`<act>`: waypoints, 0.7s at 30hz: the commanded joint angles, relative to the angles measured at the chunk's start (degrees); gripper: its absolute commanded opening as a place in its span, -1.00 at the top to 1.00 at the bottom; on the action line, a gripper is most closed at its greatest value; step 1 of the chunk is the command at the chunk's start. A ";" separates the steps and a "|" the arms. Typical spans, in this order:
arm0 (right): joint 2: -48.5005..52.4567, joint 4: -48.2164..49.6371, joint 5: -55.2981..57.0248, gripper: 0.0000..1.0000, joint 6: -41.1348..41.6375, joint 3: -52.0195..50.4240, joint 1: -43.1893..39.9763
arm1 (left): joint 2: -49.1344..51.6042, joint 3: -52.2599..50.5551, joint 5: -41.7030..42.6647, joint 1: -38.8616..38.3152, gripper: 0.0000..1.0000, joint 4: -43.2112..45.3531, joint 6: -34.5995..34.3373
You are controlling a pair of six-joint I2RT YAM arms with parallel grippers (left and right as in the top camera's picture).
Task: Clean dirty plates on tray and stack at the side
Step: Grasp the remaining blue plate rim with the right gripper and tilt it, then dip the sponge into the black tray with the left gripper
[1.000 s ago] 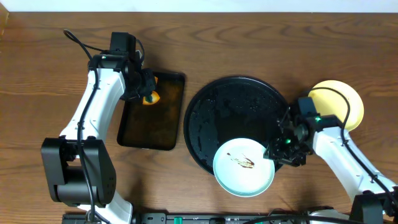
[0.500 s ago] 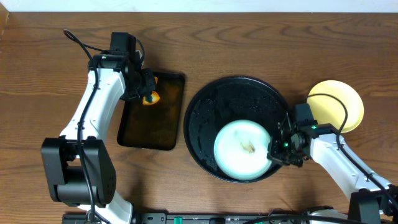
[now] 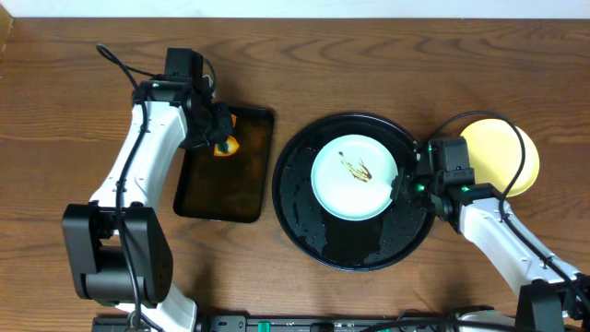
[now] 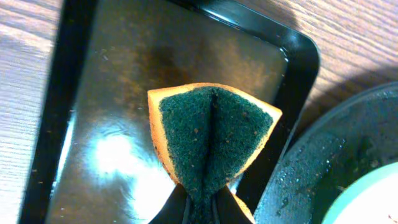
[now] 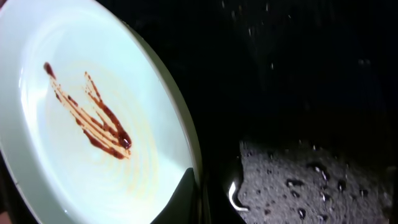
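A mint-blue plate (image 3: 355,178) with brown sauce streaks is over the large round black tray (image 3: 318,226), held by its right rim. My right gripper (image 3: 403,187) is shut on that rim; the wrist view shows the plate (image 5: 87,118) tilted, a finger over its edge (image 5: 193,202), wet tray (image 5: 311,174) below. A pale yellow plate (image 3: 502,152) lies on the table right of the tray. My left gripper (image 3: 218,138) is shut on an orange sponge with a green scrub face (image 4: 211,140), above the rectangular tray (image 4: 81,112).
The rectangular black tray (image 3: 226,198) lies left of the round tray, its bottom wet. The round tray's rim (image 4: 298,180) is close to it. Wooden table (image 3: 55,111) surrounds both.
My right gripper moved the mint plate from the tray's front edge back toward the tray's middle, closing on its rim along the way. The left arm and sponge stayed still.
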 commanded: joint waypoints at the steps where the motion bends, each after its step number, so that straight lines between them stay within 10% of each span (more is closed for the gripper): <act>1: 1.84 -1.27 2.36 0.97 0.66 0.00 1.92 | 0.74 -0.28 0.83 -2.01 0.85 0.20 0.20; 21: 6.03 -1.44 2.95 0.97 0.63 -0.02 4.26 | 0.76 -16.11 -5.90 -5.46 0.85 13.14 8.68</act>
